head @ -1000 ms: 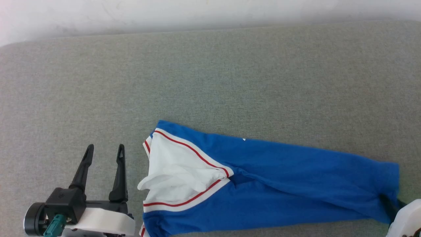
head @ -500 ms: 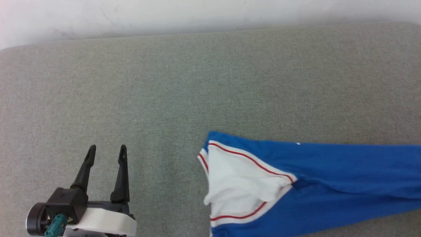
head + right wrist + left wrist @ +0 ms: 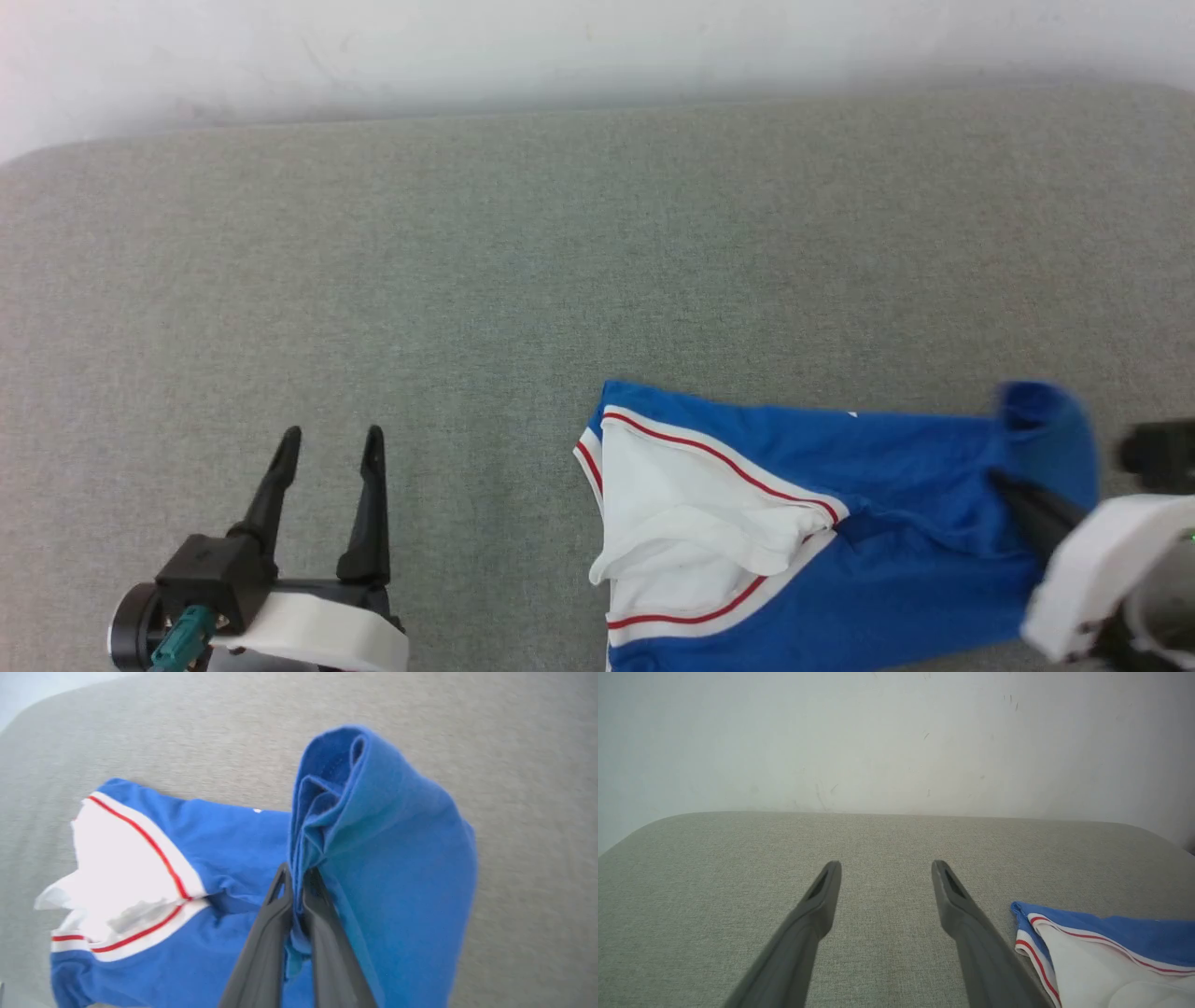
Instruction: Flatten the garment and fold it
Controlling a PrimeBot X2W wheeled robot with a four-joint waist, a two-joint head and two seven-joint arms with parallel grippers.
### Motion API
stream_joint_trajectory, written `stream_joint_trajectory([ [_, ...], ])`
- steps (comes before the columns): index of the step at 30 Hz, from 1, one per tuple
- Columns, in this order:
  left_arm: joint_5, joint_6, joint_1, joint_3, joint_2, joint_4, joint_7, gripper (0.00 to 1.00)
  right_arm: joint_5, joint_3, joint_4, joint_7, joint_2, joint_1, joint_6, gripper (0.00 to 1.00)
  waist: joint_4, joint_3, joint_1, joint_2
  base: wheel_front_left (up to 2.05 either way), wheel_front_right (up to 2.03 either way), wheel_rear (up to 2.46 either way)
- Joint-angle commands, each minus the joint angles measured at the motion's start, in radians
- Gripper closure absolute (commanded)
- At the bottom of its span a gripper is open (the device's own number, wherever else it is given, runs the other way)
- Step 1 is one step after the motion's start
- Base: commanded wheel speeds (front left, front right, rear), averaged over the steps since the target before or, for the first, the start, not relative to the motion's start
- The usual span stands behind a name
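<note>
The garment [image 3: 868,560] lies on the grey padded surface at the lower right of the head view, bright blue with white sleeves [image 3: 672,504] edged in red at its left end. My right gripper [image 3: 1004,481] is shut on the blue edge at the garment's right end and holds that edge raised, so it curls over in bunched folds. In the right wrist view the right gripper [image 3: 296,870] pinches those layers of the garment [image 3: 373,858]. My left gripper [image 3: 332,431] stands open at the lower left, off the cloth. In the left wrist view the left gripper [image 3: 886,863] is well left of the garment [image 3: 1111,933].
The grey padded surface [image 3: 467,280] runs back to a white wall [image 3: 560,47], with rounded corners at the far left and right. Bare surface lies between my left gripper and the sleeves, and behind the garment.
The right gripper closed on the garment's right end, pulled the whole garment to the right, then raised that end and brought it back leftward. The left gripper has held its place, open.
</note>
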Motion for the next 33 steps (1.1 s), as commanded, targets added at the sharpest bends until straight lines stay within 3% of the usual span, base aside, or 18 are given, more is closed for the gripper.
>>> stream_joint_trajectory([
  [1, -0.003, -0.008, -0.013, -0.001, -0.006, 0.004, -0.003, 0.0, 0.008, 0.019, -0.019, 0.007, 0.007, 0.001, -0.001, 1.0, 0.005, -0.007, 0.0, 0.0, 0.0, 0.0, 0.0],
  [8, -0.008, -0.025, -0.012, -0.004, -0.021, 0.021, -0.004, 0.0, 0.038, 0.213, -0.113, 0.05, 0.054, -0.055, -0.001, 1.0, 0.025, -0.024, 0.0, 0.0, 0.0, 0.0, 0.0],
  [16, -0.011, -0.042, -0.013, -0.005, -0.034, 0.036, -0.004, 0.0, 0.042, 0.389, -0.086, 0.045, 0.115, -0.148, -0.001, 1.0, 0.054, -0.023, 0.0, 0.0, 0.0, 0.0, 0.0],
  [22, -0.012, -0.052, -0.013, -0.007, -0.052, 0.05, -0.004, 0.0, -0.025, 0.492, 0.024, 0.029, 0.148, -0.211, -0.001, 1.0, 0.071, -0.018, 0.0, 0.0, 0.0, 0.0, 0.0],
  [32, -0.003, -0.077, -0.03, -0.004, -0.093, 0.078, -0.005, 0.0, -0.146, 0.524, 0.291, -0.018, 0.207, -0.274, -0.001, 1.0, 0.092, -0.006, 0.0, 0.0, 0.0, 0.0, 0.0],
  [33, -0.002, -0.08, -0.03, -0.003, -0.098, 0.082, -0.005, 0.0, -0.153, 0.523, 0.314, -0.027, 0.212, -0.279, -0.001, 0.71, 0.092, -0.005, 0.0, 0.0, 0.0, 0.0, 0.0],
])
